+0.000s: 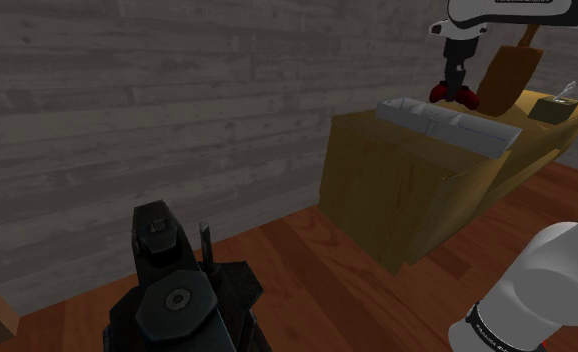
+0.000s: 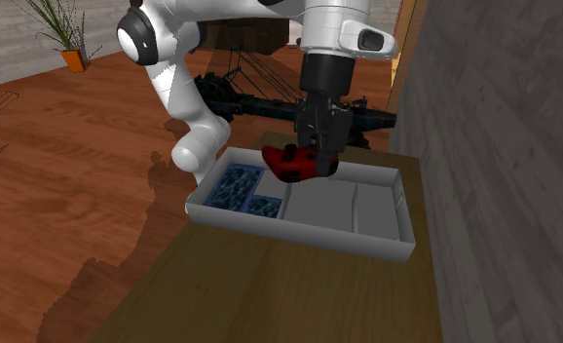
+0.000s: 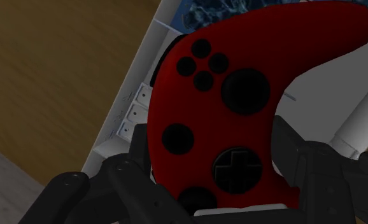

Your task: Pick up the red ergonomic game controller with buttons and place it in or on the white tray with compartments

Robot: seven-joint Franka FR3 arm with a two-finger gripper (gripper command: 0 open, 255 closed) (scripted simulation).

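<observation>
The red game controller [image 2: 291, 163] with black buttons hangs just above the white compartment tray [image 2: 362, 239], over its middle. My black gripper [image 2: 314, 154] is shut on the controller [image 3: 221, 114], whose face fills the wrist view between the fingers [image 3: 128, 175]. In the shoulder view the gripper [image 1: 454, 88] holds the red controller [image 1: 455, 95] over the far side of the tray [image 1: 447, 127], which lies on a wooden table [image 1: 397, 195]. Two of the tray's compartments carry a blue pattern [image 2: 233, 185].
A black exercise machine [image 1: 182, 295] stands on the wooden floor near the shoulder camera. A brown wooden piece and a small dark pot [image 1: 557, 108] sit on the table beyond the tray. A grey plank wall [image 2: 504, 175] runs along the table's side. A potted plant [image 2: 67, 39] stands far off.
</observation>
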